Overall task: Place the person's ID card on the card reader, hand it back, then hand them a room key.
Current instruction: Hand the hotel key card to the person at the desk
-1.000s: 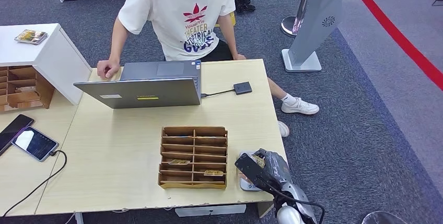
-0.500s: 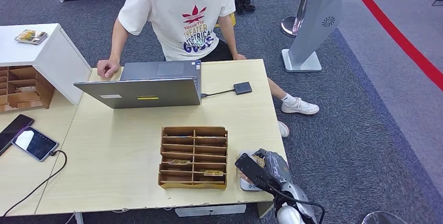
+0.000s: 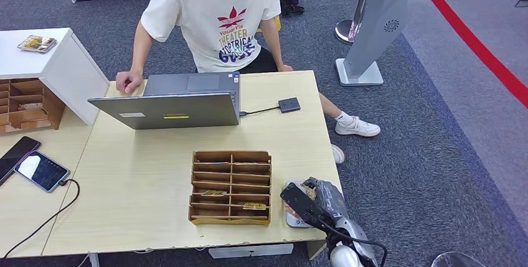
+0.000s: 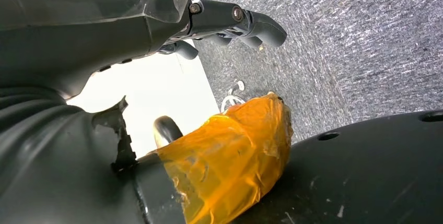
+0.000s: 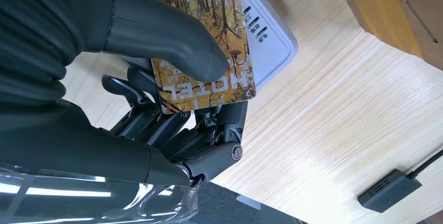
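My right hand (image 3: 316, 201) hovers at the table's near right corner, beside the wooden card organizer (image 3: 230, 186). It pinches a yellow-brown card printed "HOTEL" (image 5: 209, 51) between thumb and fingers. The card lies just over a pale grey card reader (image 5: 269, 38), whose edge peeks out under the hand (image 3: 291, 220); I cannot tell if the two touch. More cards sit in the organizer's slots (image 3: 254, 205). My left hand (image 4: 230, 20) hangs over grey carpet, fingers loosely apart and holding nothing. The person (image 3: 218, 18) sits across the table with one hand (image 3: 127, 82) by the laptop.
An open laptop (image 3: 168, 108) stands at the far side, with a small black box (image 3: 289, 104) cabled to it. Two phones (image 3: 37, 167) lie on the adjoining table at the left. A white cabinet (image 3: 56, 61) and a grey floor stand (image 3: 373, 30) flank the desk.
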{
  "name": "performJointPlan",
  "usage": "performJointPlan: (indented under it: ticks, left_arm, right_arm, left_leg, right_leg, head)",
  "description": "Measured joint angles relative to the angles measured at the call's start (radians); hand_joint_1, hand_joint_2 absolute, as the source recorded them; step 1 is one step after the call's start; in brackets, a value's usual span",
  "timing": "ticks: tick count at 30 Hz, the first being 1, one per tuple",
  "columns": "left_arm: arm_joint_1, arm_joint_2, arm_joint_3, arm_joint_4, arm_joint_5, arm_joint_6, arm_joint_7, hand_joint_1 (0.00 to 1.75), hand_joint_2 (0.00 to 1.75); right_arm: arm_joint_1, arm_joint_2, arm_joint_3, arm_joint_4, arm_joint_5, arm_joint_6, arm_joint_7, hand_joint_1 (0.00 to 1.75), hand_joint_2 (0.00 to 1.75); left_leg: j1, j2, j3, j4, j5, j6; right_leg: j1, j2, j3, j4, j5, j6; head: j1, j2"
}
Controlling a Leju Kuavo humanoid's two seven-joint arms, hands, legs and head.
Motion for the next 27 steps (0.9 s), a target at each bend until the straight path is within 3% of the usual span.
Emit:
performJointPlan:
  ticks: [27]
  left_arm:
    - [0.0, 0.0, 0.0, 0.0, 0.006, 0.0, 0.0, 0.0, 0.0]
  right_arm:
    - [0.009, 0.0, -0.003, 0.0, -0.005, -0.009, -0.009, 1.75, 1.75]
  left_leg:
    - [0.0, 0.0, 0.001, 0.0, 0.0, 0.0]
  right_leg:
    - [0.0, 0.0, 0.001, 0.0, 0.0, 0.0]
  head:
    - [0.0, 0.0]
